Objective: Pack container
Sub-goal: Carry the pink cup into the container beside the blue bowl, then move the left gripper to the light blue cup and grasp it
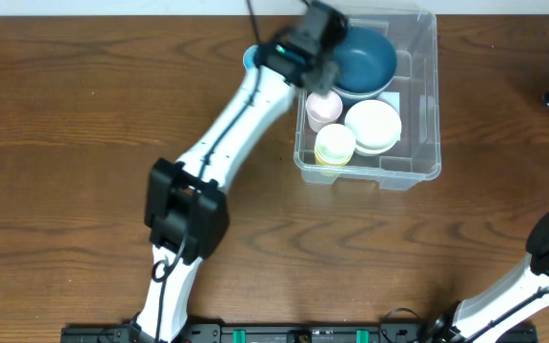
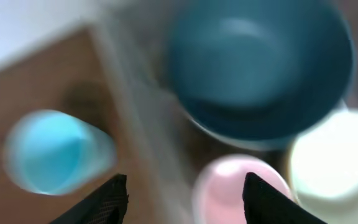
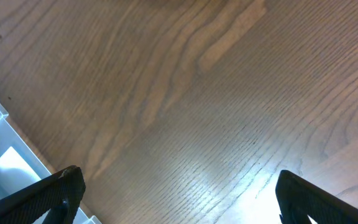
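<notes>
Currently the container (image 1: 417, 90) is seen on the table (image 1: 65, 114), toward the far edge and right of centre in the overhead view. Four things are held in it:
- A dark blue bowl (image 1: 365, 59) is at the far end.
- A white bowl (image 1: 374, 126) is nearer, on the right-hand side.
- A pink cup (image 1: 324, 108) is against the left wall.
- A yellow-green cup (image 1: 335, 145) is at the near-left corner, just beside the white bowl.

A light blue cup (image 1: 250, 59) is left outside on the table, just beside the container's left wall and partly hidden by the left arm (image 1: 227, 133).

The left gripper (image 2: 185, 186) is held above the container's left wall, by the pink cup. Its fingers (image 2: 112, 199) are spread apart and nothing is seen clamped between them. The left wrist view is heavily blurred. In it the light blue cup appears on one side of the wall, and the dark blue bowl, pink cup and white bowl on the other.

The right gripper (image 3: 179, 193) is spread wide over bare table with nothing between its fingers. One corner of the container is seen at the lower left of its wrist view, apart from the fingers.
</notes>
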Robot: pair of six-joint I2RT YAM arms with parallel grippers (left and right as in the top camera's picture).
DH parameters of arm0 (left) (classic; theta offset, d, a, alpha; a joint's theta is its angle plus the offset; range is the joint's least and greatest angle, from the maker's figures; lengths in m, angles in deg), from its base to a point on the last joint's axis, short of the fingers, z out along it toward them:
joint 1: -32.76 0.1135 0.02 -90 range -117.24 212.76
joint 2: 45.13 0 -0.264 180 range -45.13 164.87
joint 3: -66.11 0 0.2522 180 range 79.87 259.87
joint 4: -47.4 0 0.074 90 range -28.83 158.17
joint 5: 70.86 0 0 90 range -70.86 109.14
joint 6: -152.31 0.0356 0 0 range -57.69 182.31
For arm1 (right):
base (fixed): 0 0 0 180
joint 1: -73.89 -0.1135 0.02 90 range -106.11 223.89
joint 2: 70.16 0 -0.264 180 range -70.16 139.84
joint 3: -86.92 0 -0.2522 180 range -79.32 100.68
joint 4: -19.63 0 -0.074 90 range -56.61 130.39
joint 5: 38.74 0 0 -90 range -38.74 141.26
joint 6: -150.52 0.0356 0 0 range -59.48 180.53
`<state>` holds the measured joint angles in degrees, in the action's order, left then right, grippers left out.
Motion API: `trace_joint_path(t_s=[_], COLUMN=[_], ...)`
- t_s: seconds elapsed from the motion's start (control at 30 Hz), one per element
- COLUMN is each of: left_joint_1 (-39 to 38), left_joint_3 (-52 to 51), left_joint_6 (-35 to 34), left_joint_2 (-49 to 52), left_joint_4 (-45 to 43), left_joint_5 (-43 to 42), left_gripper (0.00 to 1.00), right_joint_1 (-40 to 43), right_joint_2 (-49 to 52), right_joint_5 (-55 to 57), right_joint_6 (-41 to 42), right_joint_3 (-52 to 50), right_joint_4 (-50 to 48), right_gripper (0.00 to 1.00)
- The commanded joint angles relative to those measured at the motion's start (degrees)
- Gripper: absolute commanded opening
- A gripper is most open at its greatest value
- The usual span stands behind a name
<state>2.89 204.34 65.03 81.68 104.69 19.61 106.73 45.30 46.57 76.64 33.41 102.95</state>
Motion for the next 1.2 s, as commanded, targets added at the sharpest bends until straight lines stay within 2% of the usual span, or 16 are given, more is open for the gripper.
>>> trace_joint_path(t_s=[0.0, 0.07, 0.2, 0.33, 1.17], left_joint_1=[7.1, 11.3, 18.3, 21.0, 17.9], left_joint_3=[4.0, 3.9, 3.4, 3.3, 3.3], left_joint_6=[-3.3, -6.1, -6.5, -6.4, -5.2], left_joint_2=[-4.7, -4.1, -0.9, 2.4, 11.6], left_joint_4=[-0.9, -0.6, 1.9, 2.7, 1.8], left_joint_5=[2.2, 1.3, -7.6, -8.2, -8.7], left_gripper=[0.60, 0.60, 0.60, 0.60, 0.60], right_joint_1=[0.2, 0.2, 0.2, 0.2, 0.2], right_joint_2=[-0.8, -0.7, -0.7, -0.7, -0.7], right_joint_5=[-0.2, -0.2, -0.2, -0.2, -0.2], right_joint_6=[0.6, 0.6, 0.6, 0.6, 0.6], right_joint_3=[0.0, 0.0, 0.0, 0.0, 0.0], right_joint_4=[0.1, 0.1, 0.1, 0.1, 0.1], right_gripper=[0.99, 0.99, 0.99, 0.99, 0.99])
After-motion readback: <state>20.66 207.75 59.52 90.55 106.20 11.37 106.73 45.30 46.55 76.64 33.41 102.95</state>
